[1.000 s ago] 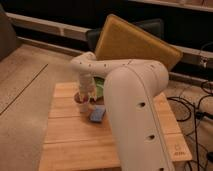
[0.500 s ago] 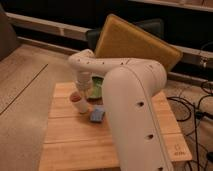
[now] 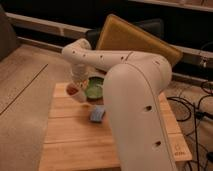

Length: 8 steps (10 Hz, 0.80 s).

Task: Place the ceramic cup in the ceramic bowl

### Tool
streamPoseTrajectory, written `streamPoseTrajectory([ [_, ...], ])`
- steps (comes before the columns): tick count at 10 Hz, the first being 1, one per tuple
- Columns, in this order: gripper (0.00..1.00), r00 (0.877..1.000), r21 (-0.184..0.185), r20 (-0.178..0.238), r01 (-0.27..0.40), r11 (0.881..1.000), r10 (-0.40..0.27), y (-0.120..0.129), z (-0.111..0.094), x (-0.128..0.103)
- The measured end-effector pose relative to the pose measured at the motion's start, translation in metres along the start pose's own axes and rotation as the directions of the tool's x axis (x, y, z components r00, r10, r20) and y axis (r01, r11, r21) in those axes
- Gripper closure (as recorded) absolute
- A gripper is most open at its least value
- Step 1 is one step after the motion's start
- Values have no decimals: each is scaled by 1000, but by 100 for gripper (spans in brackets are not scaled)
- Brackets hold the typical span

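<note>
— Looking at the camera view, where is the gripper (image 3: 76, 83)?
— It hangs at the end of the white arm (image 3: 135, 95), over the far left part of the wooden table (image 3: 75, 142), right above the cup (image 3: 73, 91).
— Has it got hold of the cup?
— Yes. The gripper is shut on the cup's rim.
— And where is the cup compared with the bowl (image 3: 95, 89)?
— Just beside it, at the bowl's 9 o'clock, outside the rim. The cup is lifted off the wood.
— Anything else on the table?
— A blue block (image 3: 97, 114) lies at the bowl's 6 o'clock, close to the arm. A yellow board (image 3: 135, 35) leans behind the table, at about 1 o'clock from the bowl.
</note>
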Motion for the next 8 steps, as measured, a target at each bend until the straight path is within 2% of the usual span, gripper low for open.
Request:
streamPoseTrajectory([
  [2,100,999,11,43,-23,1000,23,-15,-12,-8],
  [3,100,996,5,69,-49,999,49,-35,-10,-14],
  [5,100,992,-31,100,-69,997,72,-56,-5,-27],
  [7,100,983,-81,145,-102,991,113,-89,-1,-51],
  [8,100,980,-96,152,-110,989,124,-97,-1,-57],
])
